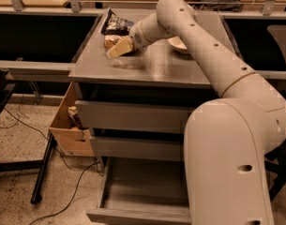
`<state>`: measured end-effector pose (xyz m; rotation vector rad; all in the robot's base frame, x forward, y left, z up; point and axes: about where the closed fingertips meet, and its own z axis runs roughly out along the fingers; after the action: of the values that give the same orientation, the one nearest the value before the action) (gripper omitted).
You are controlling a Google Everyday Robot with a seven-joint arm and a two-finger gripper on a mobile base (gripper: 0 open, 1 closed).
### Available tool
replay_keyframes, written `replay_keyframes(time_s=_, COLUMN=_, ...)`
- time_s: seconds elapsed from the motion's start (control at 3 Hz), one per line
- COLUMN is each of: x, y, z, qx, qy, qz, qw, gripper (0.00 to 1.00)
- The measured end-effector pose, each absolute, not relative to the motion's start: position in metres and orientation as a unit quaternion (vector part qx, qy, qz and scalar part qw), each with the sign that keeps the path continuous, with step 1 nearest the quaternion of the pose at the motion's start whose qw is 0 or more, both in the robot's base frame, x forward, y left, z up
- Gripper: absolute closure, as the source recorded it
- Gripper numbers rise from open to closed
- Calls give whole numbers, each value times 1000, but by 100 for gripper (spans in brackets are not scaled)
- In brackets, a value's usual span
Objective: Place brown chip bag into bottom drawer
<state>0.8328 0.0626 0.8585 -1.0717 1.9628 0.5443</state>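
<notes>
The brown chip bag (115,48) sits over the rear left part of the cabinet top (156,69), tilted, with a blurred reflection on the metal just below it. It is crumpled foil, golden-brown with pale patches, and one pale wedge-shaped gripper finger points down and to the left. The gripper (124,44) is closing at the bag's right side. Its pale finger shows plainly in front of the foil.

Just behind the brown bag lies one dark chip bag (115,23), flat, its far edge near the back of the top. One pale bowl (178,44) stands to the right, half hidden behind the arm (203,55), which is smooth, cream-coloured and rounded and runs diagonally across the top.

The cabinet is plain grey, with a dully shining top. It has three drawers. The upper drawer (133,117) and the middle drawer (133,147) are closed, while the bottom drawer (142,189) is pulled out, a shallow grey box. The robot's bulky body (227,163) covers the right ends of all three, and the lower picture edge cuts off the front panel.

To the left stands one open cardboard box (67,134), its contents too dim to name. A black pole (43,172) leans beside it, over thin cables (20,125) on the speckled floor (16,191).
</notes>
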Motion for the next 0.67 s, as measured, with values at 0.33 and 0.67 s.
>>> replay_keyframes(time_s=0.33, x=831, y=62, z=854, qx=-423, qy=779, qz=229, qw=402, gripper=40)
replay_keyframes(time_s=0.67, x=828, y=57, z=856, qx=-420, qy=777, qz=234, qw=407, gripper=63)
